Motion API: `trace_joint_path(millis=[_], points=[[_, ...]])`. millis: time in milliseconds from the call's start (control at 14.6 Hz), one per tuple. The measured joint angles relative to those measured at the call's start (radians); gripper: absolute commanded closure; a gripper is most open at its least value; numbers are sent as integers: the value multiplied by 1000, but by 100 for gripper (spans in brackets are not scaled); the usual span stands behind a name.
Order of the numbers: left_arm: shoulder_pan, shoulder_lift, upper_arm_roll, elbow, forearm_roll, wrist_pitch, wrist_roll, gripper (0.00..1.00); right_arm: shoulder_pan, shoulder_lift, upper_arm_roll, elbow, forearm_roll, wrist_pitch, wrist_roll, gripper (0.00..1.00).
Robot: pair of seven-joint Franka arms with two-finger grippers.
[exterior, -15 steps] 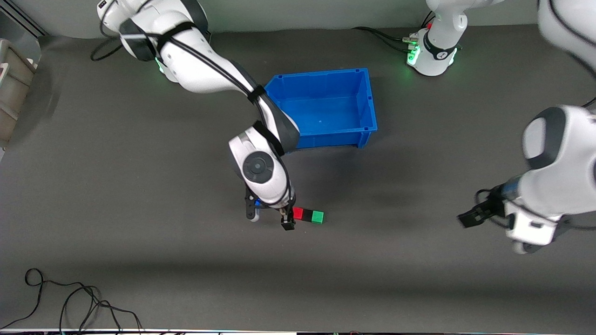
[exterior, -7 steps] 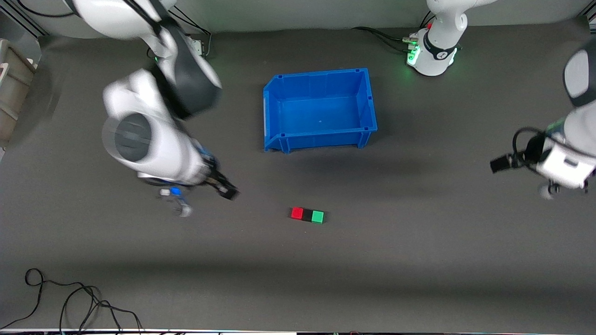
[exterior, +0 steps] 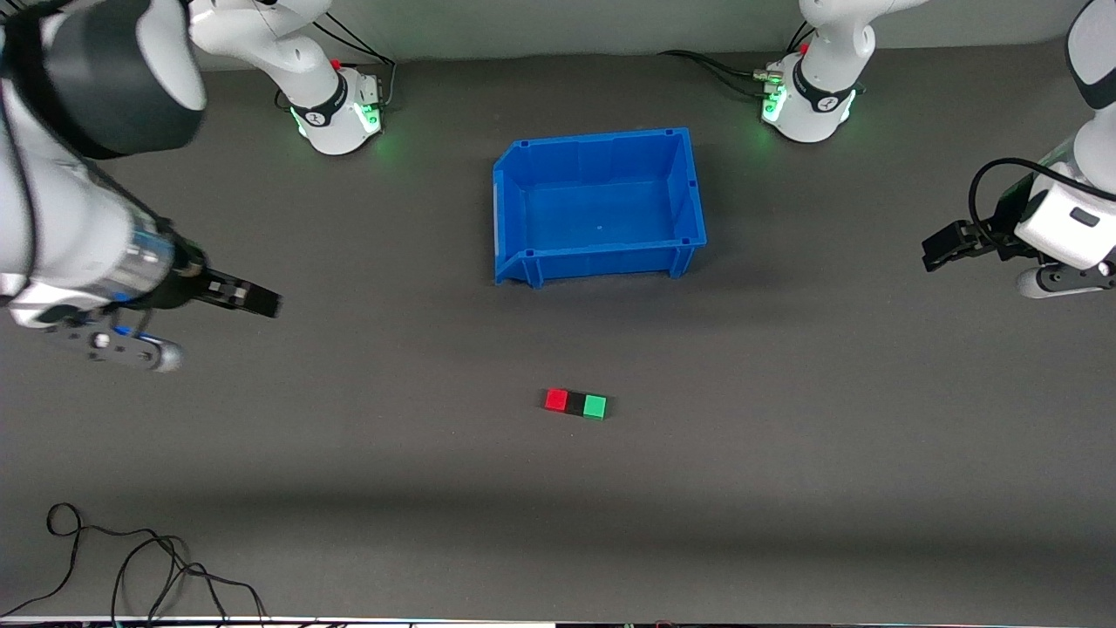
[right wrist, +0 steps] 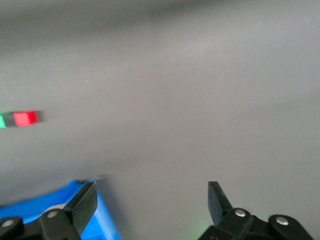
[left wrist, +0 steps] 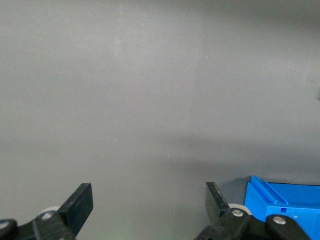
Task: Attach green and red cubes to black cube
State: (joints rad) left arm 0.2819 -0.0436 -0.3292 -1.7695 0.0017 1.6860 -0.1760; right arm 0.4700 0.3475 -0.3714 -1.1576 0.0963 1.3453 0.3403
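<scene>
Both hands are empty with their fingers spread wide. Right hand (exterior: 261, 303) hangs over bare worktop (exterior: 785, 488) toward the right arm's end; a second ago it was lower, though still well above the worktop, by the red cube in the front view, and half a second ago it was already lifted away, about halfway to where it is now. Left hand (exterior: 935, 251) hangs over the left arm's end of the worktop, higher in the front view than a second ago, having pulled back toward its base.

Three cubes sit in a tight row on the worktop, touching one another: the red cube (exterior: 555, 399) toward the right arm's end, the black cube (exterior: 575, 403) between, the green cube (exterior: 595, 406) toward the left arm's end. The row has not shifted over the last second. It lies nearer to the front camera than the blue bin (exterior: 514, 214), well apart from it. The bin has also stayed put.
</scene>
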Motion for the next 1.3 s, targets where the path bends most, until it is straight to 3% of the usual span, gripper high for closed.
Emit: trace_joint_path(millis=[343, 685, 1302], points=[[8, 45, 8, 5, 0, 39, 4, 0, 0, -35, -69, -86, -10, 16, -160, 1], [3, 113, -1, 44, -1, 128, 6, 0, 12, -35, -69, -112, -10, 29, -163, 0], [1, 124, -1, 80, 26, 128, 8, 0, -10, -39, -69, -114, -13, 28, -197, 0]])
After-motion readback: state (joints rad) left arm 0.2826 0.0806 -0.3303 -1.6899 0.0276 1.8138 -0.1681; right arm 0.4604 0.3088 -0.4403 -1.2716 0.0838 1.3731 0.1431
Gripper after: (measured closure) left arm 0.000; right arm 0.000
